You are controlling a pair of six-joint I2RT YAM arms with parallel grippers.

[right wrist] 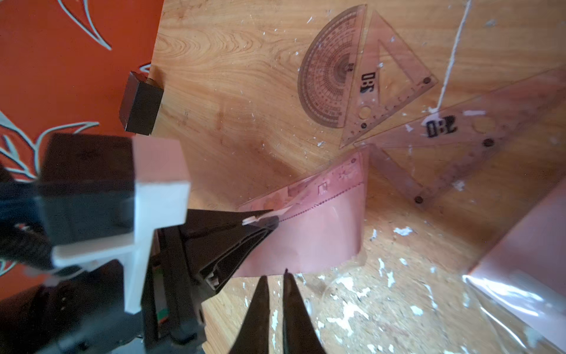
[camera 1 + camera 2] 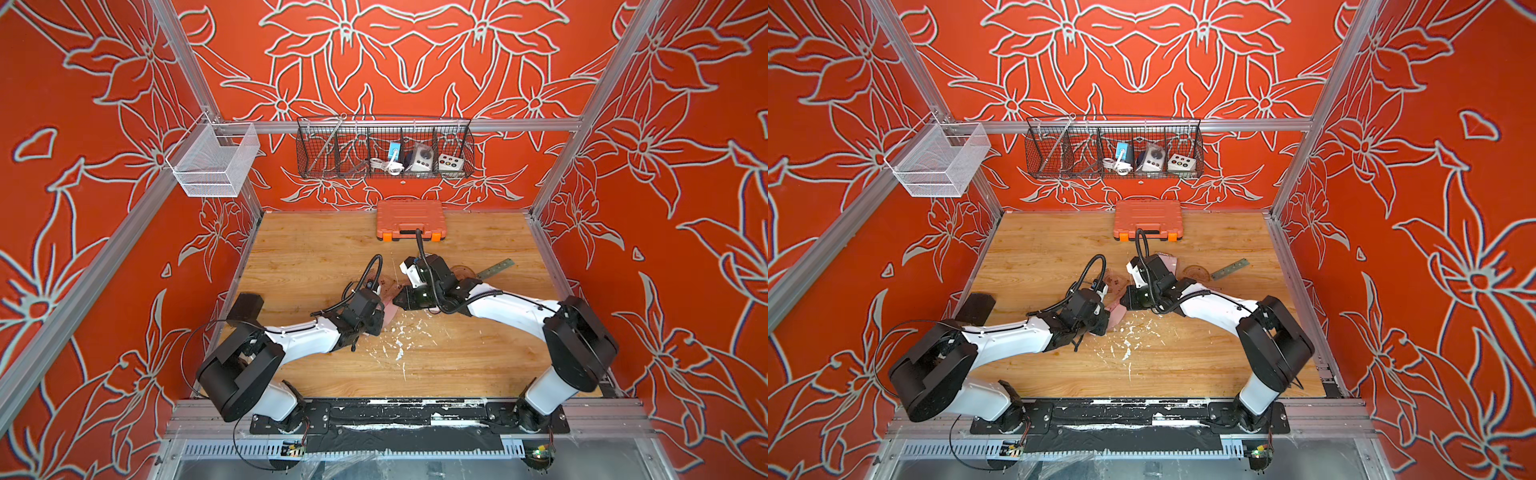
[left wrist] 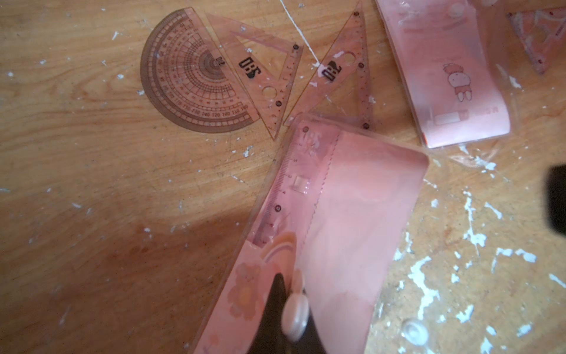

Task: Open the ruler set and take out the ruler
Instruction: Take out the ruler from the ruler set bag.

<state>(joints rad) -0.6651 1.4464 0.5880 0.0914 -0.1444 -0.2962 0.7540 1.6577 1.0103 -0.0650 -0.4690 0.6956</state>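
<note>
L gripper point(image 1: 267, 219) is clamped on the near end of the pink pouch point(image 3: 352, 214), right by its white snap. The grip prob. serves to hold the pouch steady, with the far end facing away from the arm so the contents can slide out.

R gripper point(image 1: 275, 274) has its jaws almost together w/ only a slit between them and nothing in them. The tips sit just beside the pouch's side edge, not touching as far as I can tell. My guess is it's lined up for a pinch.

The ruler point(image 3: 292, 184) is not out yet. It lies along one long edge of the pouch, w/ its end near the far corner. It seems to be under the clear front, though I can't be sure.

Just past the pouch, loose on the table point(image 2: 311, 249), are 1 protractor point(image 3: 190, 76) and 2 set squares point(image 3: 263, 70) point(image 3: 343, 79). The protractor touches the first square, and the second square's corner runs under the pouch end. They look taken out and parked clear of the work.

Beside those lies 1 more pink pack point(image 3: 453, 76), so there are 2 pink pieces in all.

Further out is 1 steel ruler point(image 2: 494, 268), well apart. At the back edge sits 1 orange case point(image 2: 410, 219), shut.

On the wall rails hang 2 baskets, black point(image 2: 324, 153) and white point(image 2: 216, 162).
</note>
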